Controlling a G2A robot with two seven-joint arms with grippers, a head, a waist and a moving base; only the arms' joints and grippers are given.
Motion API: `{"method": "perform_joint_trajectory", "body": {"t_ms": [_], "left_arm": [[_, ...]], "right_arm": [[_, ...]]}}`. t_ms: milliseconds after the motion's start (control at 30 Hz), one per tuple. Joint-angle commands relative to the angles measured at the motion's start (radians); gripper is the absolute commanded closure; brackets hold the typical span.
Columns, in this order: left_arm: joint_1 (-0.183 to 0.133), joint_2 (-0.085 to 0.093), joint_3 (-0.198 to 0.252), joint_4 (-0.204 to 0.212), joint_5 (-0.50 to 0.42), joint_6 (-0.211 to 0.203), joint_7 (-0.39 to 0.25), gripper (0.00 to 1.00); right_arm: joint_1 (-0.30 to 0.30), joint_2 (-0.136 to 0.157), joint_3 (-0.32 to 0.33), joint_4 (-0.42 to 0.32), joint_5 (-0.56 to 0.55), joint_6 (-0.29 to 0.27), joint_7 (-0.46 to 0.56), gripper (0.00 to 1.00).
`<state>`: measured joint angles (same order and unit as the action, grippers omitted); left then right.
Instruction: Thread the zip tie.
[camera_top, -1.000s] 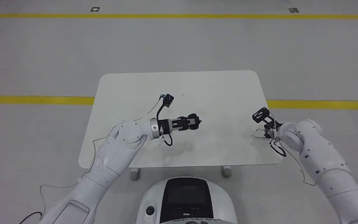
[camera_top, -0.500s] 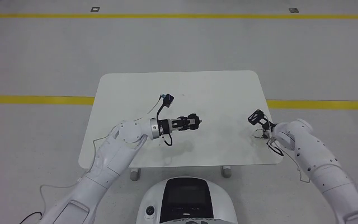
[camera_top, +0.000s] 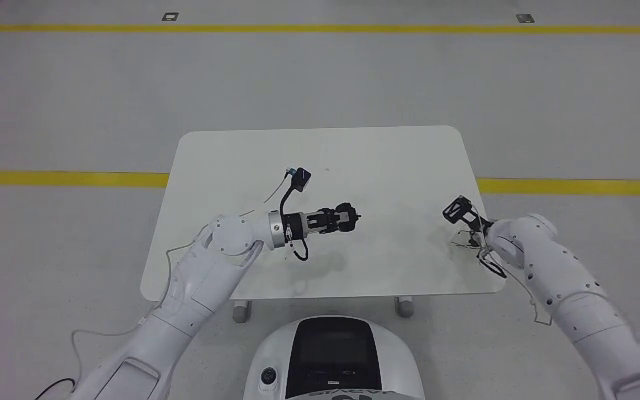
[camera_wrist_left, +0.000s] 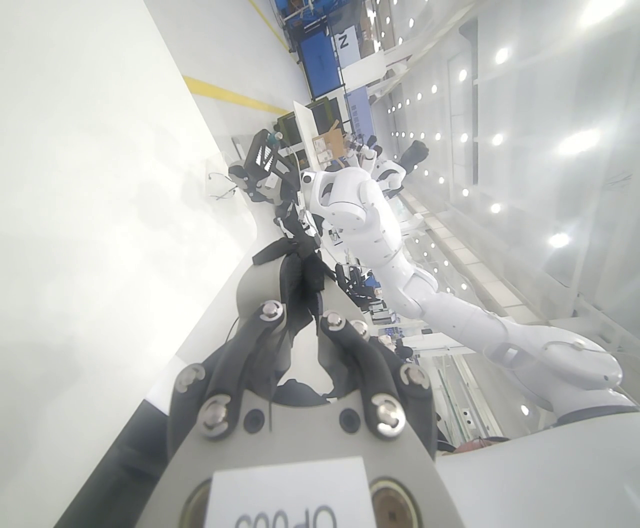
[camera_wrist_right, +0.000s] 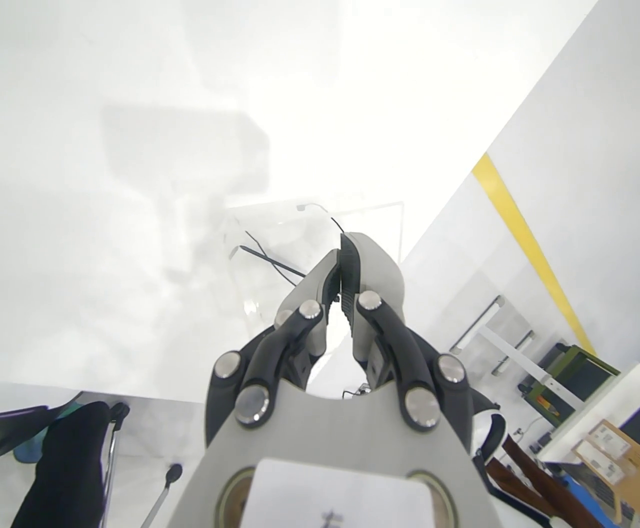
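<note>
White surface (camera_top: 380, 160) with rounded corners takes up the middle of the scene. From the near left comes the left arm (camera_top: 210, 270), ending around the centre, where its left tool (camera_top: 347, 217) points right, held above the top. The right arm (camera_wrist_right: 500, 430) comes in from the near right. Its right tool (camera_wrist_right: 342, 250) is at the right side of the surface, close to the right edge and well apart from the other tool. A clear tray (camera_wrist_right: 367, 204) sits on the surface just beyond the right tool.

Both tools are narrow, with their fingers drawn together and no real gap between them. The left tool pinches a black left tie (camera_wrist_left: 265, 256). One end of it sticks out sideways past the fingertips, and a thin tail runs back toward the palm. The right tool pinches the right tie (camera_wrist_right: 336, 224), whose thin black end curves out beyond the tips over the tray. One loose tie (camera_wrist_right: 272, 261) — black, thin, slanted — lies in the tray just beside the right tool, its nearer end hidden behind a finger.
</note>
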<state>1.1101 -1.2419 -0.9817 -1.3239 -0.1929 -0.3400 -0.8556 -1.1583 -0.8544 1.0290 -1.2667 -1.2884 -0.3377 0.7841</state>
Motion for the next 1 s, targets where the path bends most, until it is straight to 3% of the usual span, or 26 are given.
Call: {"method": "perform_joint_trajectory", "body": {"t_ms": [0, 633, 967], "left_arm": [[0.000, 0.000, 0.000, 0.000, 0.000, 0.000, 0.000, 1.00], [0.000, 0.000, 0.000, 0.000, 0.000, 0.000, 0.000, 1.00], [0.000, 0.000, 0.000, 0.000, 0.000, 0.000, 0.000, 1.00]], "right_arm": [[0.000, 0.000, -0.009, 0.007, -0.010, -0.002, -0.036, 1.00], [0.110, 0.000, -0.167, 0.179, 0.048, -0.002, -0.197, 1.00], [0.162, 0.013, -0.249, 0.209, 0.117, -0.002, -0.215, 1.00]]}}
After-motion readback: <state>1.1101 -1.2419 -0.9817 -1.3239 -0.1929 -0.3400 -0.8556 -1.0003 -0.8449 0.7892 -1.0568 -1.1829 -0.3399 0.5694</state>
